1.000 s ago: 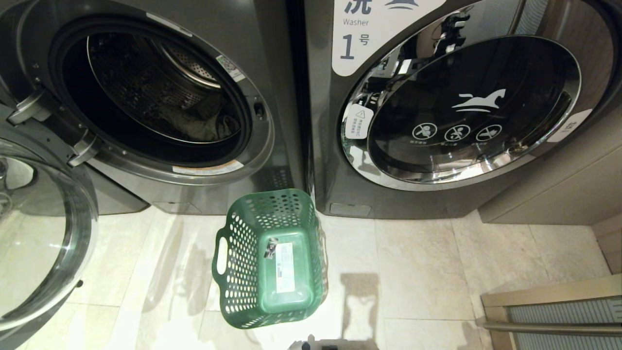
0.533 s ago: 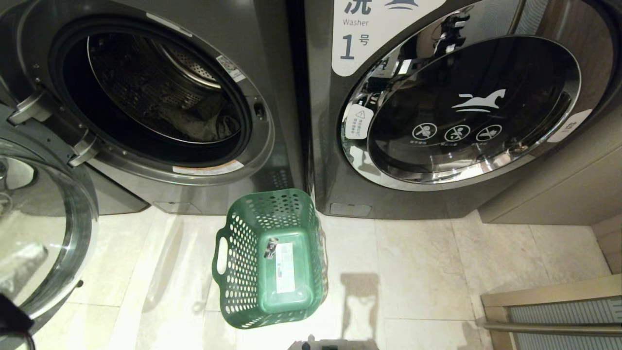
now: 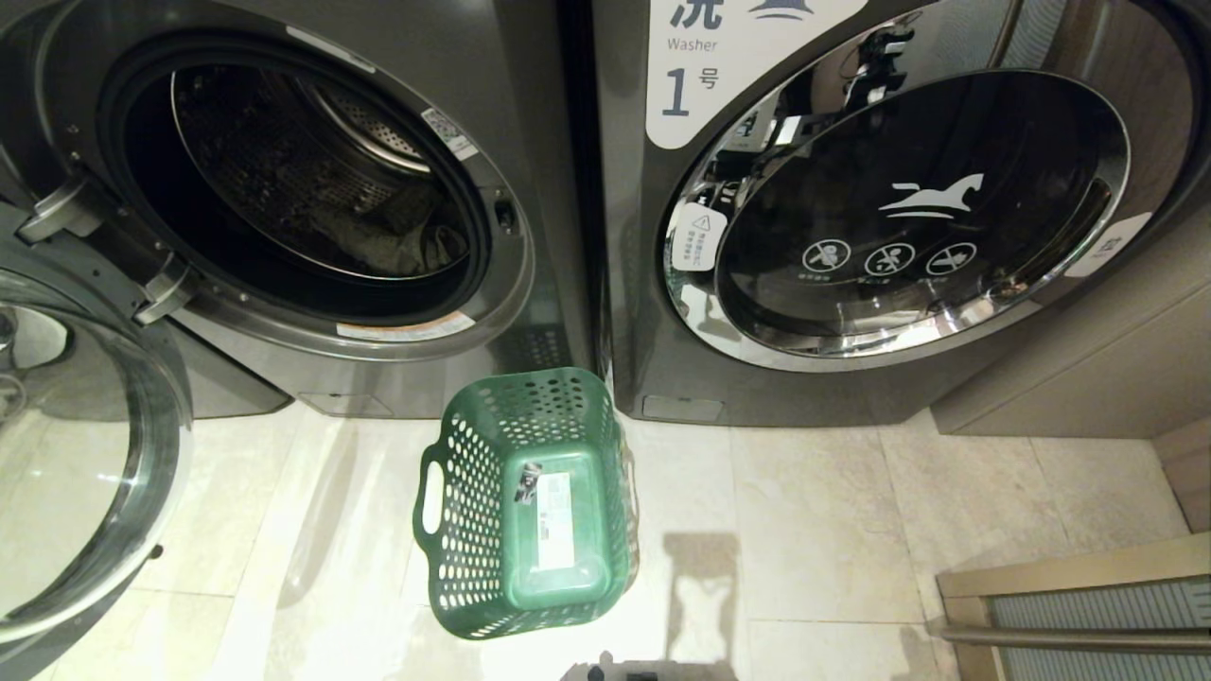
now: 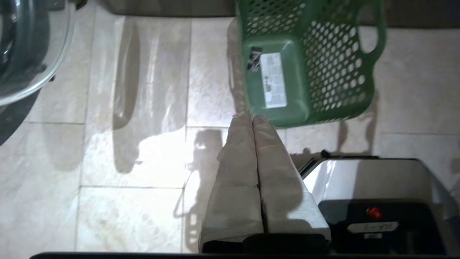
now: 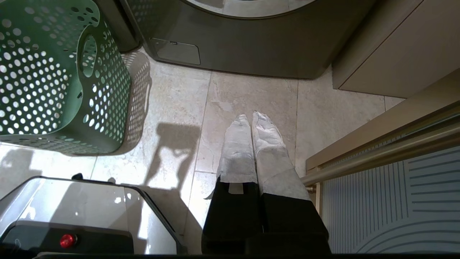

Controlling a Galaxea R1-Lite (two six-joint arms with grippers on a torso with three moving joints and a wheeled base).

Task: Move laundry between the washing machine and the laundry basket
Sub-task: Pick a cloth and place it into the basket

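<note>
The washing machine (image 3: 539, 151) on the left stands with its round glass door (image 3: 142, 492) swung open. The laundry (image 3: 397, 244), a pale grey-green heap, lies low inside the drum. On the floor tiles in front sits the green laundry basket (image 3: 468, 501), holding nothing but a white label on its floor. My left gripper (image 4: 252, 120) hangs shut and empty over the tiles beside the basket (image 4: 334, 72). My right gripper (image 5: 250, 118) is shut and empty too, parked over the floor to the right of the basket (image 5: 43, 90). Neither gripper shows in the head view.
A second, same-looking machine (image 3: 908, 218) marked "1 Washer" stands on the right with its door closed. A cabinet with a metal rail (image 3: 1069, 605) fills the lower right corner. The robot's own base (image 4: 377, 187) lies just this side of the basket.
Half a second ago part of my left arm showed dark at the lower left edge of the head view; it is out of that view now. Basket and laundry have not moved.
</note>
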